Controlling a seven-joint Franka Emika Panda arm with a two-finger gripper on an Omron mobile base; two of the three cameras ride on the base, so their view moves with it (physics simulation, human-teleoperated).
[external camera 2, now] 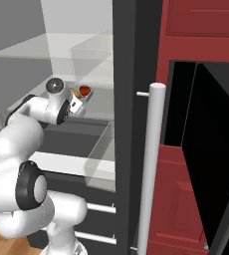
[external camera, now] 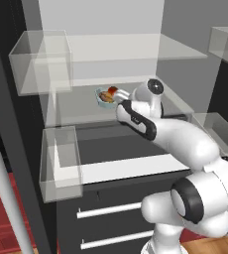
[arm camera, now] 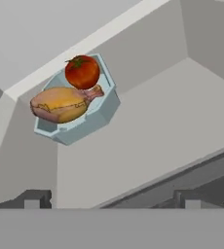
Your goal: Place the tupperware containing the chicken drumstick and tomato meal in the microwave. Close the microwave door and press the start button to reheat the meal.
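The pale-blue tupperware (arm camera: 93,118) sits on a grey shelf inside the open fridge, holding the brown chicken drumstick (arm camera: 60,103) and the red tomato (arm camera: 82,71). In the base views the tupperware (external camera: 104,98) (external camera 2: 88,96) lies just beyond my hand. My gripper (arm camera: 111,199) (external camera: 119,101) (external camera 2: 77,104) is open, its fingertips wide apart and short of the container, with nothing between them. At the right, the microwave (external camera 2: 180,107) shows as a dark opening in red cabinetry. The black glossy microwave door (external camera 2: 216,164) stands swung open.
Clear bins (external camera: 40,62) (external camera: 61,163) hang on the left fridge door. The tall dark fridge door (external camera 2: 131,99) with its long white handle (external camera 2: 151,169) stands between the shelf and the microwave. Dark drawers with white bar handles (external camera: 111,211) lie below the shelves.
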